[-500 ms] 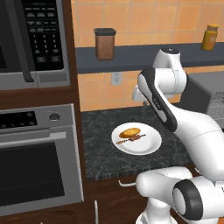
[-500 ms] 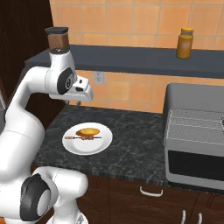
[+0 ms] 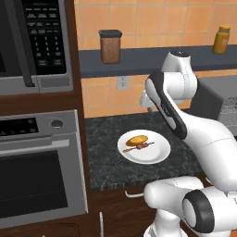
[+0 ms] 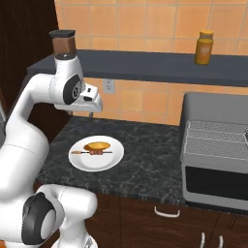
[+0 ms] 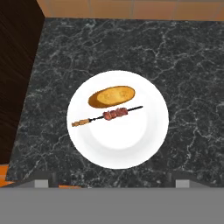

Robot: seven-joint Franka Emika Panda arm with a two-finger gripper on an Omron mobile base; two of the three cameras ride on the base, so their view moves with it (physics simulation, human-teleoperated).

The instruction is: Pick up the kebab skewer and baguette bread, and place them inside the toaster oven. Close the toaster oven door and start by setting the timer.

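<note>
Progress: nothing placed yet | kebab skewer [image 5: 107, 116] and baguette bread [image 5: 111, 96] lie side by side on the white plate [image 5: 131, 144] on the counter [image 5: 192, 78] | pincer [image 4: 94, 102] high above plate, jaw state cannot be told | toaster oven [image 4: 215, 152] well to the right, loading, door-closing, timer all remain

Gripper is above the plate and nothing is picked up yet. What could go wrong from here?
1. The kebab skewer is thin and lies flat on the white plate, right beside the baguette bread; closing fingers may slip off it or nudge the bread.
2. The plate sits loose on the dark counter, so a push could slide it.
3. The toaster oven stands off to the side, so a loose grip could drop the food on the way there.
</note>
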